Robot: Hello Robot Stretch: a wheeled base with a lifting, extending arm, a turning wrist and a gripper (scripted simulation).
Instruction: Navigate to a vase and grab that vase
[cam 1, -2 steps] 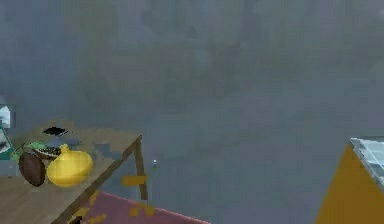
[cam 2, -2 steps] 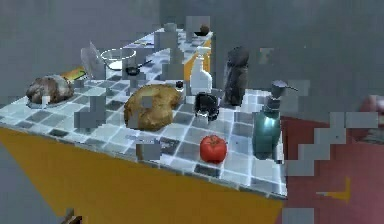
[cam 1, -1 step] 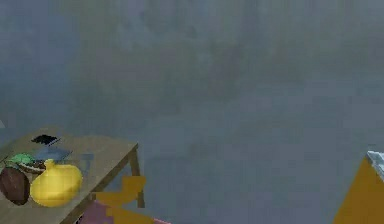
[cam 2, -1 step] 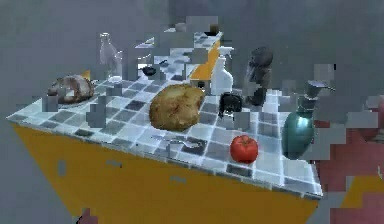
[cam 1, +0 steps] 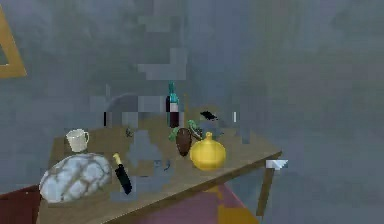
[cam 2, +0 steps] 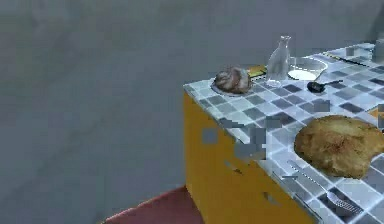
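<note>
i cannot tell how the gripper stands at this moment, so i start with what lies ahead of the robot.

in the forward view a wooden table (cam 1: pixel 250 158) stands against a grey wall. the yellow vase (cam 1: pixel 208 152), round-bodied with a short neck, sits upright near the table's front edge, right of the middle. at the vase's ten o'clock, just beside it, is a dark pot (cam 1: pixel 183 141) with green leaves. further out at eleven o'clock a dark wine bottle (cam 1: pixel 173 104) stands upright near the wall. well off at nine o'clock a pale mug (cam 1: pixel 77 140) stands, and below it, toward eight o'clock, lies a big mottled loaf (cam 1: pixel 75 178) with a yellow-handled knife (cam 1: pixel 121 176) just beside it. at the vase's three o'clock a small white scrap (cam 1: pixel 277 163) lies at the table's corner. a yellow picture frame (cam 1: pixel 8 50) hangs at the far upper left.

in the arm side view a yellow counter (cam 2: pixel 215 150) with a grey chequered top carries a clear bottle (cam 2: pixel 281 58), upright. a brown lump (cam 2: pixel 234 80) lies at its eight o'clock and a white dish (cam 2: pixel 303 72) sits just beside it at four o'clock. a round brown crust (cam 2: pixel 338 146) lies nearer, at the bottle's five o'clock. red floor (cam 2: pixel 150 212) shows below the counter.
</note>
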